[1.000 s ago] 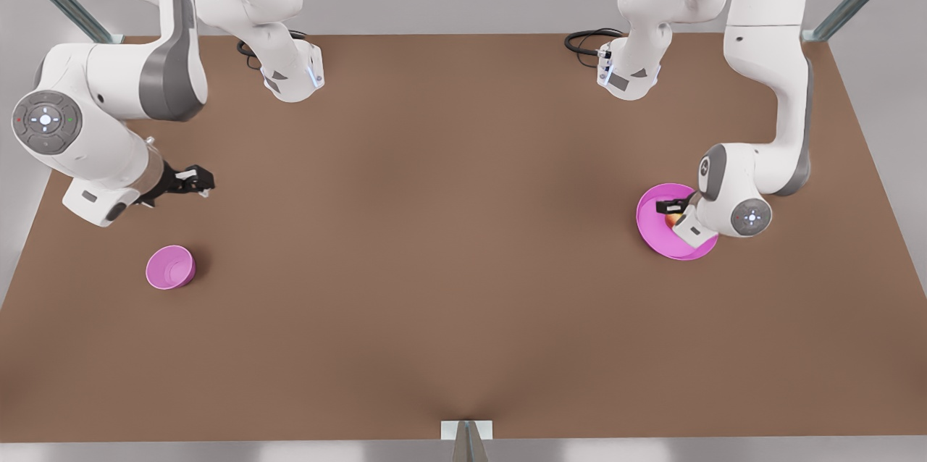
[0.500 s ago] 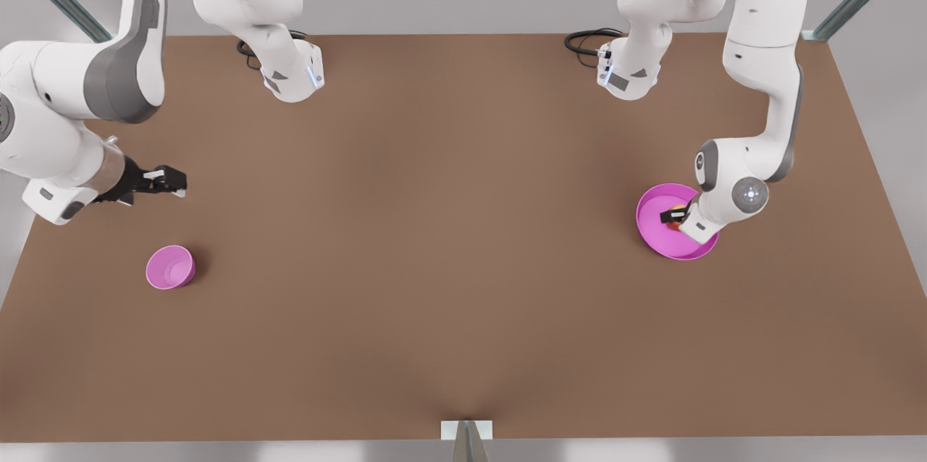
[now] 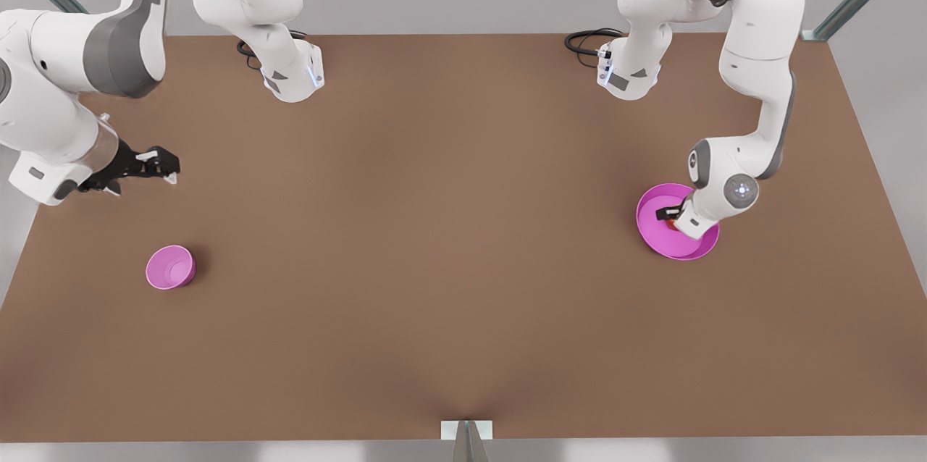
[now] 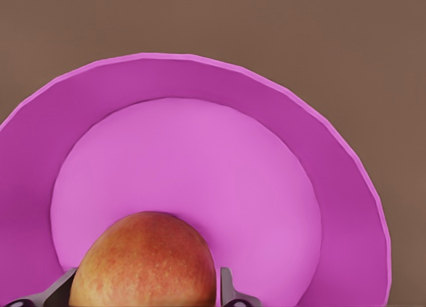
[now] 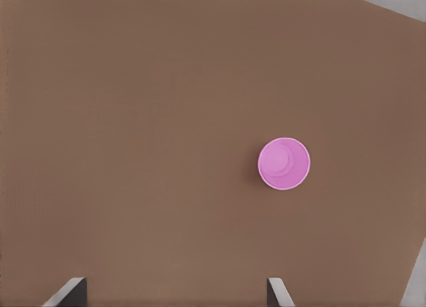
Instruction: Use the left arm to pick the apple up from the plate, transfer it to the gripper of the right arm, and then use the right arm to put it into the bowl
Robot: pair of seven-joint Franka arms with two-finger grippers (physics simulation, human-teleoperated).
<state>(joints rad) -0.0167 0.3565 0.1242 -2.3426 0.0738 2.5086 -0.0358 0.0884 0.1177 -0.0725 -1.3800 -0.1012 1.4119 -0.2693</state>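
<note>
A red-yellow apple (image 4: 143, 264) lies on the pink plate (image 4: 200, 80) near the table's edge at the front view's right. My left gripper (image 3: 667, 216) is down in the plate (image 3: 655, 239), open, one finger (image 4: 229, 294) close on each side of the apple (image 3: 673, 225); the hand hides most of the fruit in the front view. A small pink bowl (image 3: 171, 267) stands at the front view's left, also visible as the bowl (image 5: 284, 163) from the right wrist. My right gripper (image 3: 166, 166) hovers open above the table, behind the bowl, with nothing between its fingers (image 5: 278, 292).
The brown table (image 3: 449, 245) spreads wide between bowl and plate. Both arm bases (image 3: 293, 74) stand at the back edge, with a black cable (image 3: 583, 42) beside the one at the front view's right. Metal frame posts rise at the back corners.
The left arm has sunk lower over the plate, bringing its fingers down around the apple. The right arm has drawn back toward the front view's left, away from the table's middle.
</note>
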